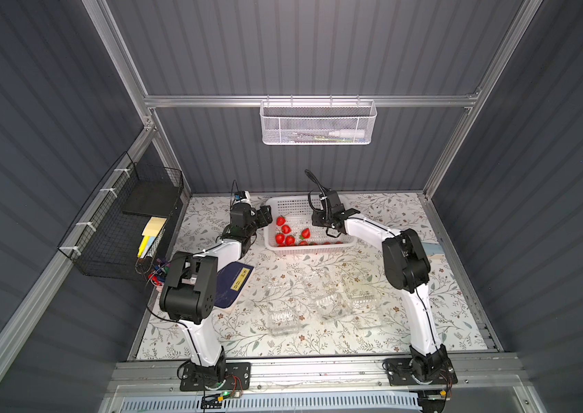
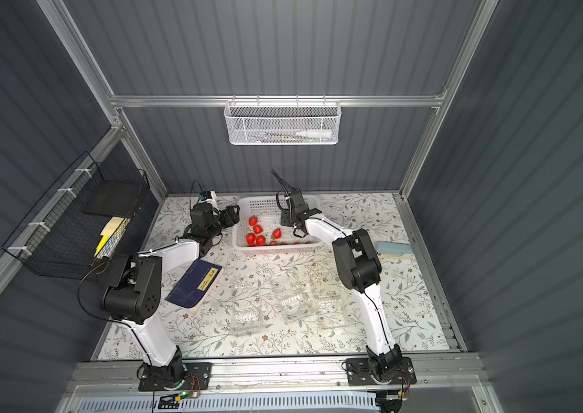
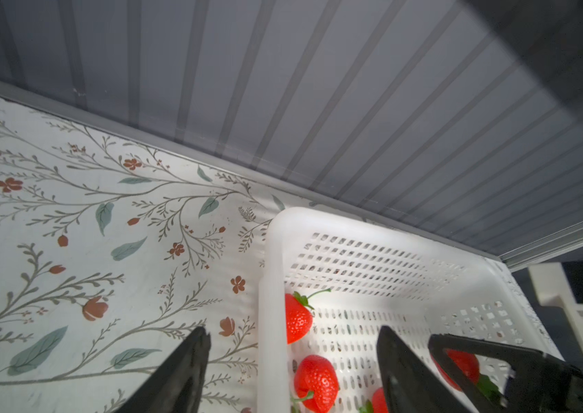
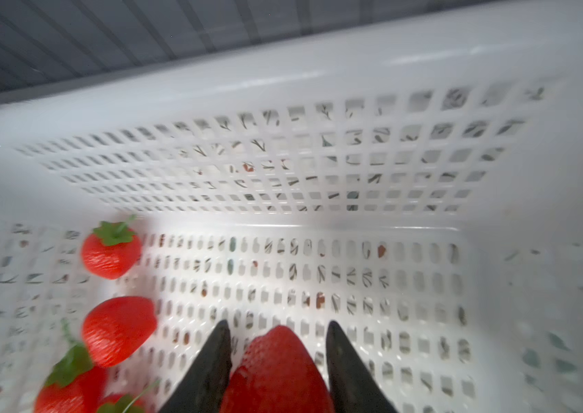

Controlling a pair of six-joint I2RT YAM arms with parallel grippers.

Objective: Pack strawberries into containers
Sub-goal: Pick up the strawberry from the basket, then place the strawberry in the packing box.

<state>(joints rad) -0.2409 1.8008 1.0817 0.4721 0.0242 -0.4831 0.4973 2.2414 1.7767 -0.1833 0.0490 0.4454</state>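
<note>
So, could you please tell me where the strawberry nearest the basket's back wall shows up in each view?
In a top view: back strawberry, farthest of the red cluster in the white basket.
In a top view: same spot.
Left wrist: back strawberry, long-stemmed, just inside the side wall.
Right wrist: back strawberry, cap showing, nearest the back wall.
Shared landmark: the basket's perforated back wall.
</note>
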